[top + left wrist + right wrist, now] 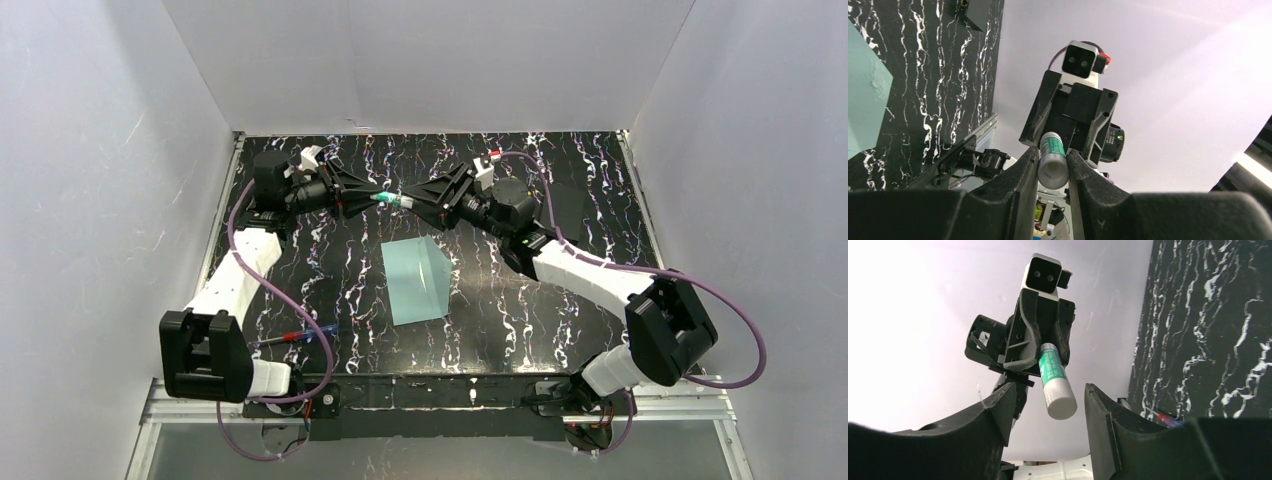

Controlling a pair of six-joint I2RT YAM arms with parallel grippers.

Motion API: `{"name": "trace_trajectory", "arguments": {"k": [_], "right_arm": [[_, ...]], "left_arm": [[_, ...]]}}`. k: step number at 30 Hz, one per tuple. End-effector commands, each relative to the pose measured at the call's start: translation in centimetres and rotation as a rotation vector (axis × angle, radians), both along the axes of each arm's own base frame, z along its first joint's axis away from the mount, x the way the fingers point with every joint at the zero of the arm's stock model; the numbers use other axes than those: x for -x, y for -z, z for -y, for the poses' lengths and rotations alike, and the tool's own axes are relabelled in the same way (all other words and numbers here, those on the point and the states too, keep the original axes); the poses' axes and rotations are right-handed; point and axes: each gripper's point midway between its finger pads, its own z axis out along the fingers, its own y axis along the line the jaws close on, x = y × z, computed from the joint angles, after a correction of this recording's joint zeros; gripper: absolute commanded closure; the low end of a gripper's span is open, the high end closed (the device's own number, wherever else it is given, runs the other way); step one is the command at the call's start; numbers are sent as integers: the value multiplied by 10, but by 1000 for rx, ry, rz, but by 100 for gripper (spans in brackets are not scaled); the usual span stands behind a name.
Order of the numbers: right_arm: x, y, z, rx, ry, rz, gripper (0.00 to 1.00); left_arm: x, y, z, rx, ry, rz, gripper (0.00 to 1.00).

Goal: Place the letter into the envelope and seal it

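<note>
The pale teal envelope point(418, 282) lies flat in the middle of the black marbled table; its edge also shows in the left wrist view point(865, 100). The letter and the gold seal are out of view. My left gripper point(378, 198) is raised above the table behind the envelope, shut on a green-and-white glue stick point(1053, 160). My right gripper point(420, 205) faces it, open, with its jaws on either side of the stick's white end point(1058, 402) and not touching it. The stick point(396, 201) spans the gap between the two grippers.
A red-and-blue pen point(300, 337) lies at the near left of the table, and also shows in the right wrist view point(1165, 418). A plain black square block point(570, 208) sits at the back right. White walls enclose the table on three sides.
</note>
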Motion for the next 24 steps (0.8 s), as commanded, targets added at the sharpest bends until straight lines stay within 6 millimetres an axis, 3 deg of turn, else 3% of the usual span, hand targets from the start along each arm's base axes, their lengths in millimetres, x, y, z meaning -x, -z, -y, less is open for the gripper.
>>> {"name": "trace_trajectory", "arguments": {"k": [1,6,14,16,19,21,24], "right_arm": [[6,-39,-4,-130,-30,68,41],[9,-54,-3,-143,-36,123,53],[14,-66,-6,-158,-67,176,93],[14,-68,-6,-163,-71,187,99],[15,-71,-8,-171,-84,204,99],[14,-70,-11,-164,-93,207,99],[13,-67,-15,-140,-110,205,99]], "left_arm": [[7,-41,-1,54,-3,65,100],[9,-37,-1,59,-8,44,100],[12,-31,-1,57,-8,45,98],[14,-31,0,58,8,48,80],[20,-34,1,60,53,70,52],[23,-34,3,64,90,75,45],[29,-34,4,69,133,83,41]]}}
